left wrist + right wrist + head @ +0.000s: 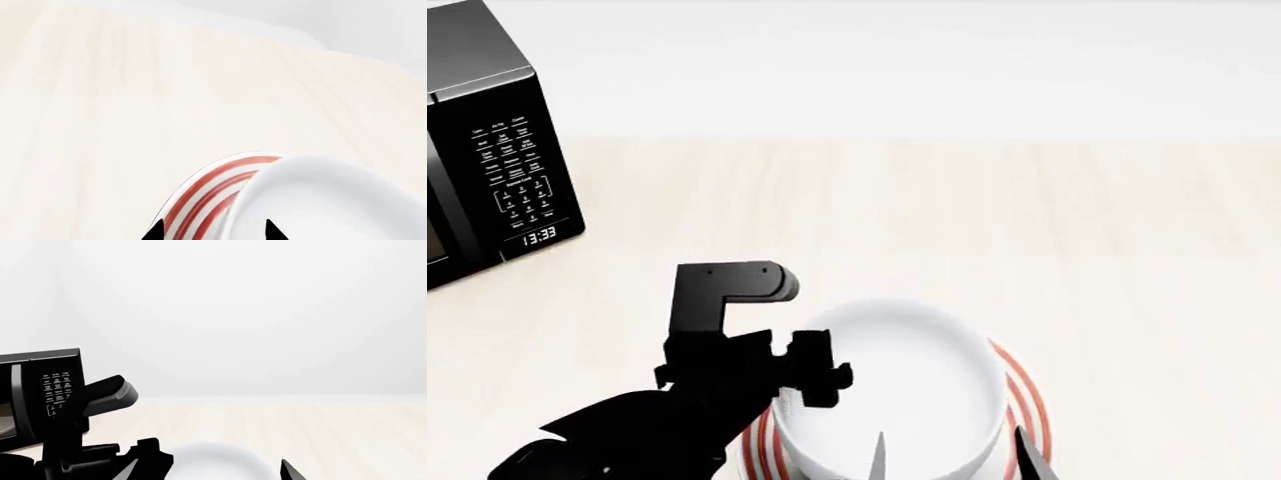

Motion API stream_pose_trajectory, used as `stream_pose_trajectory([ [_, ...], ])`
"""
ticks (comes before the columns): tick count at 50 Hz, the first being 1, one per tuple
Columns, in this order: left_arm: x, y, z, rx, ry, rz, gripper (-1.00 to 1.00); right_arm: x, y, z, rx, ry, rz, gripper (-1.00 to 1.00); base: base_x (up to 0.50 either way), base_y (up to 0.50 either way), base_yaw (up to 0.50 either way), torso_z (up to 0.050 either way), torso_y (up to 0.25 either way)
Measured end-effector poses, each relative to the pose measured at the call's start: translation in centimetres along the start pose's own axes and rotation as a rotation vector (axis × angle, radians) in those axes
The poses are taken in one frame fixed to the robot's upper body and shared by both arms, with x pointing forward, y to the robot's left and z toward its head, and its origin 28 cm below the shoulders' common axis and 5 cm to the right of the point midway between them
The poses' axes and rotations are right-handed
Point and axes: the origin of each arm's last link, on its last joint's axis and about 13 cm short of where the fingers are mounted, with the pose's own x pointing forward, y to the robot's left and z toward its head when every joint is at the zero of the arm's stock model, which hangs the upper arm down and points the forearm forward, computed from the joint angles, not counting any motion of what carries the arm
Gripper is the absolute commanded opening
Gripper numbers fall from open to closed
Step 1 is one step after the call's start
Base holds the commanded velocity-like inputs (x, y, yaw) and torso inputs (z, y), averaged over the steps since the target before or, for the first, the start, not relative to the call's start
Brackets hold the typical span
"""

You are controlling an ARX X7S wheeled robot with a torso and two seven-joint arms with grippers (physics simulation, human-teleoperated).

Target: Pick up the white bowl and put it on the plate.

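The left gripper [215,231] has its jaws apart. In the left wrist view only the two black tips show, one outside the edge of the plate [212,186] and one over the white bowl [320,200], with the bowl's wall between them and neither tip pressing on it. The right gripper [207,471] also has its jaws spread. In the right wrist view its tips stand either side of the bowl, and in the head view they enter at the near edge.

The white bowl [894,370] stands upright on the centre of the plate [1030,410], whose red rings show past it on both sides. The contact between them is hidden. The left arm [694,400] lies along the bowl's left side and overlaps its rim.

Both items are on the near part of a pale wooden table [1094,250]. A black microwave [487,150] stands well apart at the far left, its clock reading 13:33. A plain white wall [894,60] stands behind the table.
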Motion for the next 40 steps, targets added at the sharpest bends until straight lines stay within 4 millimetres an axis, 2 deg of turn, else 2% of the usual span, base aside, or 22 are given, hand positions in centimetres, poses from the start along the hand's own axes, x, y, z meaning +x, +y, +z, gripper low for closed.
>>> stream_pose_trajectory([
  [8,-0.8,-0.2,0.8,0.027,-0.052,0.000,1.00,0.0,0.0,0.0,0.000,0.001,0.001,1.00,0.00,0.00,0.00,0.000,0.000],
  [15,-2.6,-0.7,2.1,0.099,-0.167,0.008,1.00,0.0,0.0,0.0,0.000,0.000,0.001,1.00,0.00,0.00,0.00,0.000,0.000],
  [26,-7.2,-1.3,3.4,0.195,-0.400,0.032,1.00,-0.2,0.0,1.2,-0.005,-0.033,-0.006,1.00,0.00,0.00,0.00,0.000,0.000],
  [40,-13.3,-1.5,2.6,0.258,-0.603,0.058,1.00,-0.7,0.0,3.7,-0.015,-0.104,-0.012,1.00,0.00,0.00,0.00,0.000,0.000],
])
